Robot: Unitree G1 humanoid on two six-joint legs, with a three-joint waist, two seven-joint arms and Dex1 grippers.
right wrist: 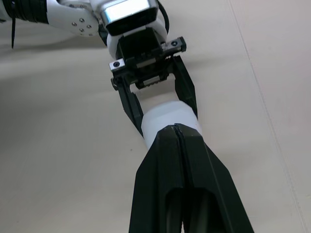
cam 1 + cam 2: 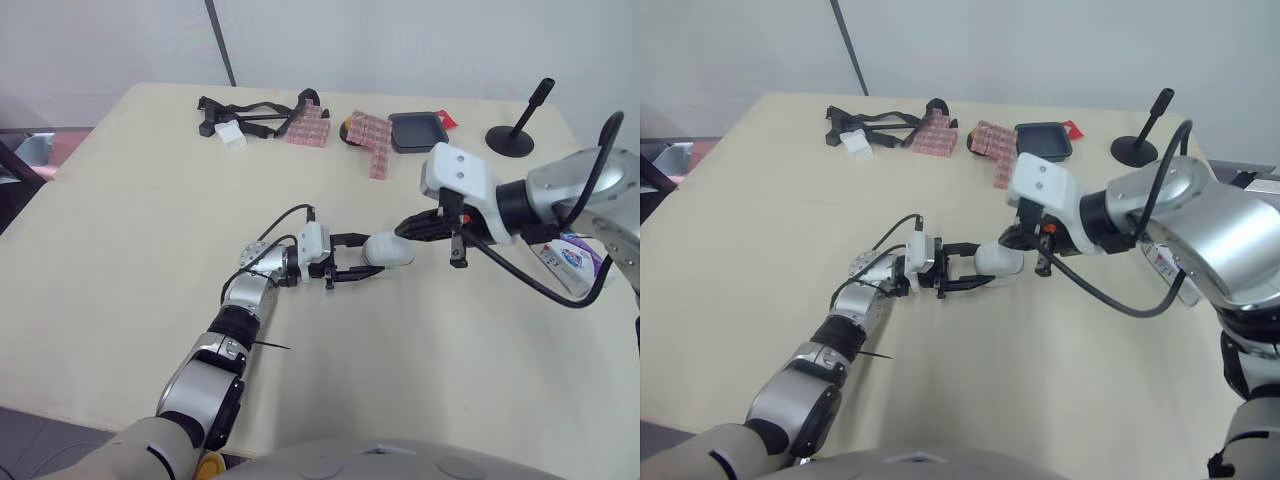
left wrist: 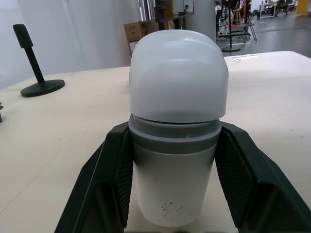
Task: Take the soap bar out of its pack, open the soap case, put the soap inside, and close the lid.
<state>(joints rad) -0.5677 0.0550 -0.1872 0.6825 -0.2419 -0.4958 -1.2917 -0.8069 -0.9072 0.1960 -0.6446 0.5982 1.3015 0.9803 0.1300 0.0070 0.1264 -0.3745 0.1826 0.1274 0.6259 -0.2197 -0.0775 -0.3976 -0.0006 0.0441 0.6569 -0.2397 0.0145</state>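
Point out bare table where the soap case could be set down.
Free: the broad table stretch left of the left arm, and the strip between the soap case and the near edge. Crowded: the far edge, with straps, pink packs, black tray and stand; the soap pack lies by the right arm.

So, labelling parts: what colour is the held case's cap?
Frosted white, on the pale soap case; the cap shows best in left wrist view.

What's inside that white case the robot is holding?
Nothing inside shows: the case is closed, its lid on. The left gripper holds it; the right gripper is at its lid.
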